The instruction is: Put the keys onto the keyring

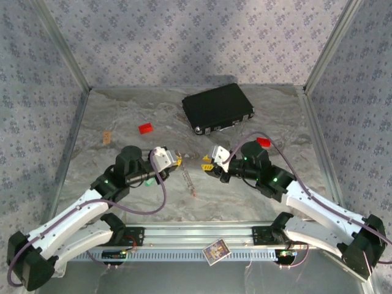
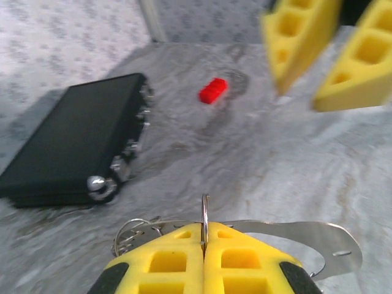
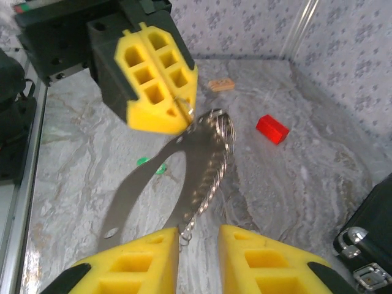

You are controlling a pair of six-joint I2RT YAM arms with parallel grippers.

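My left gripper (image 2: 204, 236) is shut on the thin split ring (image 2: 205, 214) of the keyring, which stands upright between its yellow fingers. In the right wrist view the keyring's flat shiny loop (image 3: 131, 190) and beaded chain (image 3: 211, 174) hang from that gripper (image 3: 177, 122) towards the camera. My right gripper (image 3: 199, 239) is open just below them. The chain's end link rests against the inner edge of its left finger and nothing is clamped. A green key (image 3: 149, 164) lies on the table, seen through the loop. From above, the two grippers (image 1: 176, 161) (image 1: 208, 164) face each other mid-table.
A black case (image 1: 217, 107) lies at the back, right of centre. Two solid red blocks (image 1: 146, 128) (image 1: 263, 142) and a small tan piece (image 1: 108, 136) sit on the grey marbled table (image 1: 122, 110). A small card (image 1: 215, 251) rests on the front rail.
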